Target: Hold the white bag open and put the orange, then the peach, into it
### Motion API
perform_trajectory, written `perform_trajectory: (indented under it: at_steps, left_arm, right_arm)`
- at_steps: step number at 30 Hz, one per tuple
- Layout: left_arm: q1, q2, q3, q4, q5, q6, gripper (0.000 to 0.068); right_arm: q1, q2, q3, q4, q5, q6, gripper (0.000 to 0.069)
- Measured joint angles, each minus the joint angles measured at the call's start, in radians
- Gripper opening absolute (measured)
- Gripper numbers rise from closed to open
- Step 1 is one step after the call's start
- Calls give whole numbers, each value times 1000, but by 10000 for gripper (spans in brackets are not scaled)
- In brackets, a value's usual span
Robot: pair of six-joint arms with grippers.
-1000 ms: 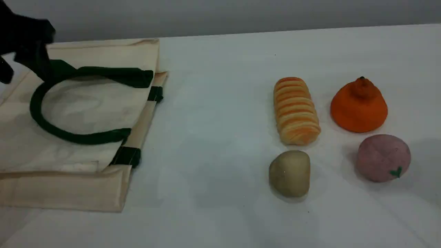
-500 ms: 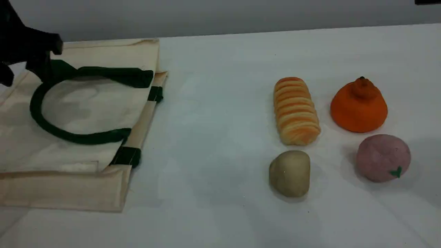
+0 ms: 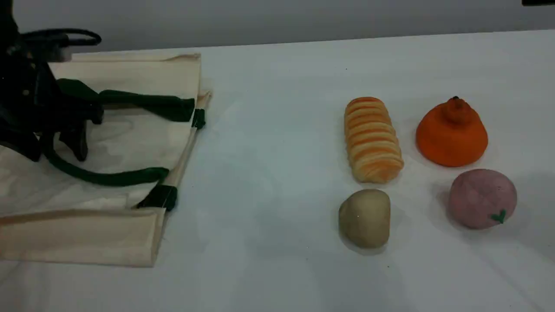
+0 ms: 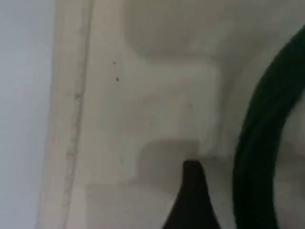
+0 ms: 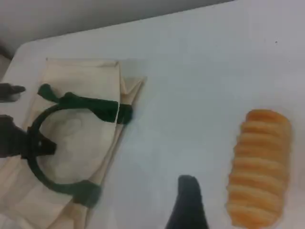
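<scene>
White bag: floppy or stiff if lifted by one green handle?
Probably floppy: the white bag lies flat with creased, folded canvas, so it should sag. The green handle curves limply on the cloth, so it likely rises before the bag follows. Flat, so probably light.

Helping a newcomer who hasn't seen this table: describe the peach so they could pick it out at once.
From the white bag at the scene view's left, cross the table to the four soft items on the right. The peach is the lower-right one, below the orange and right of the beige lump. Only it is dusty pink, with a small green leaf mark.
</scene>
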Motion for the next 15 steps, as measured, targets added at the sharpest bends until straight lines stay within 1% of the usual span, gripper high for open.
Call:
perform_trajectory:
  at_steps: [2, 4, 6, 9, 10, 12, 15]
  left_arm:
    - [0, 20, -5, -4, -19, -1, 477]
    - [0, 26, -10, -10, -25, -1, 421]
    - [0, 26, -11, -10, -30, -1, 311]
    - [0, 25, -11, -27, -28, -2, 106]
    - [0, 18, -11, -44, -26, -2, 65]
    - [0, 2, -14, -74, -20, 16, 56]
    - [0, -35, -40, -125, 5, 70, 55]
  right_arm:
    - [0, 0, 0, 0, 0, 0, 508]
    - [0, 0, 0, 0, 0, 0, 508]
    - [0, 0, 0, 0, 0, 0, 508]
    - [0, 0, 0, 0, -11, 0, 508]
    - [0, 0, 1, 0, -19, 0, 508]
    - [0, 2, 2, 1, -27, 0, 508]
    - [0, 17, 2, 1, -27, 0, 508]
